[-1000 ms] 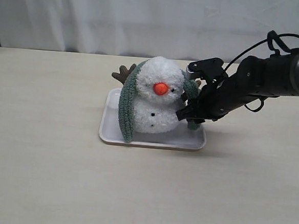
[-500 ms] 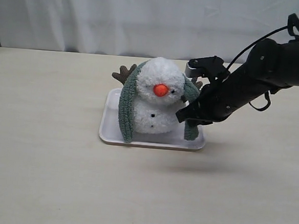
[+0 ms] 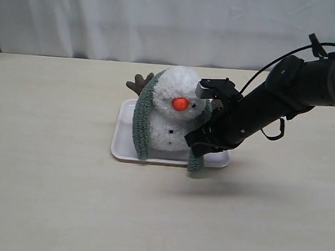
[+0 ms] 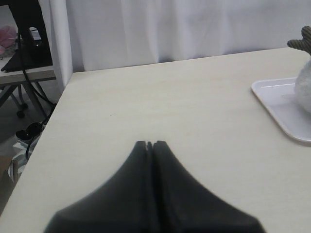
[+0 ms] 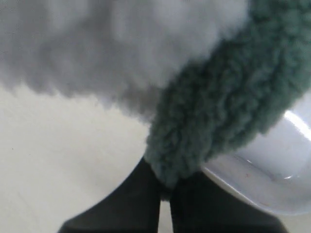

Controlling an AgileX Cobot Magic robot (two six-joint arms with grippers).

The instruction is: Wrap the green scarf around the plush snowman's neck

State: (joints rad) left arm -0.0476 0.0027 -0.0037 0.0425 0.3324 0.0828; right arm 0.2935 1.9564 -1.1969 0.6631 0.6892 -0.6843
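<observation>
**Got 1 scarf end pinched, now the cross-over**

My right gripper (image 3: 194,149) is clamped tight on 1 end of the fuzzy sage-green knit scarf (image 3: 140,123), close to the tip, with a short tuft poking out past the jaws. The fluffy white plush snowman (image 3: 170,123) sits on a shallow white plastic tray (image 3: 123,148). The scarf runs up from my pinch, round the back of the head as far as I can tell, then down the other side to the tray. My pinch is low, just over the tray's front edge.

How I'd play it: lift to the height of the neck crease (image 3: 177,116), then sweep across the front under the orange carrot nose (image 3: 180,103). I'd hug the plush so the strip lands in the crease, not over the face. Easy on the tension too. The toy looks light, and I reckon a hard tug would tip it or drag the free end off.

My left gripper (image 4: 149,144) is closed on nothing, parked over the pale wooden table (image 4: 146,97), well apart from the snowman.
</observation>
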